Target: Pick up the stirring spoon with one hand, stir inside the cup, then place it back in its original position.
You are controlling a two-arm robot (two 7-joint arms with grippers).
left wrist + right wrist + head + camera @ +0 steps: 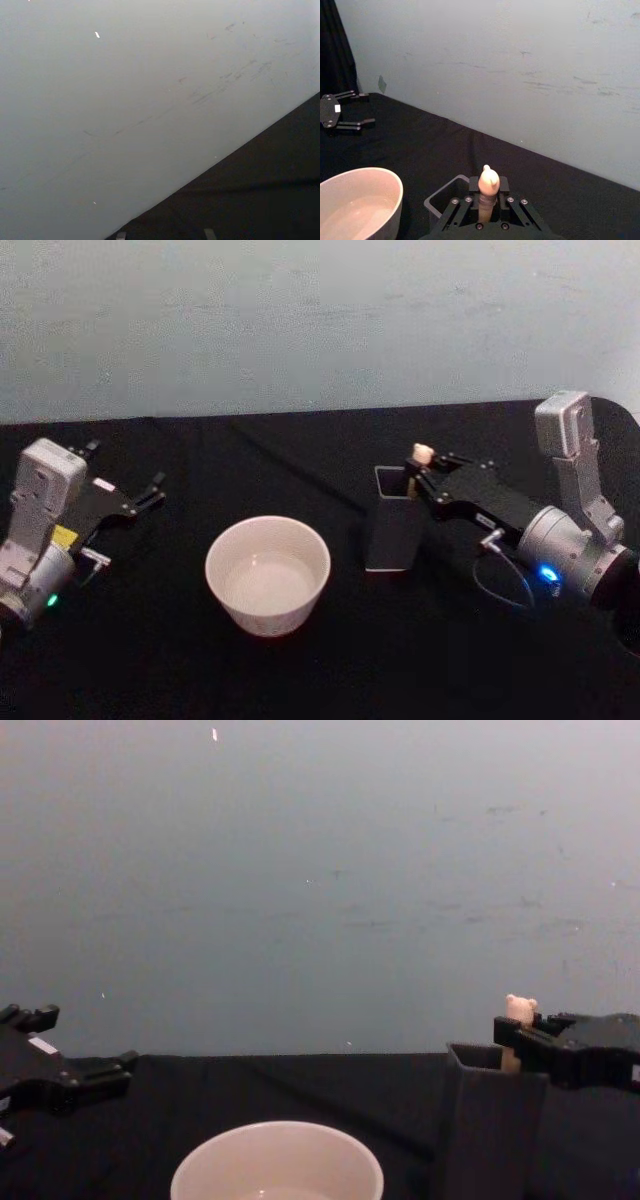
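Observation:
The stirring spoon (422, 453) stands upright in a dark grey square holder (392, 525), its beige bear-head top (488, 181) poking above the rim. My right gripper (416, 478) is shut on the spoon's handle just below the bear head (520, 1009), with the shaft and bowl hidden inside the holder. The cream-white cup (268, 575) sits to the holder's left, pale inside (355, 210). Far to the left, my left gripper (128, 466) is open and holds nothing.
A black cloth (330, 660) covers the table, which ends at a pale grey wall (320, 320) close behind. The holder (490, 1120) stands between my right gripper (512, 1036) and the cup (277, 1165). The left gripper (367, 107) rests well away from the cup.

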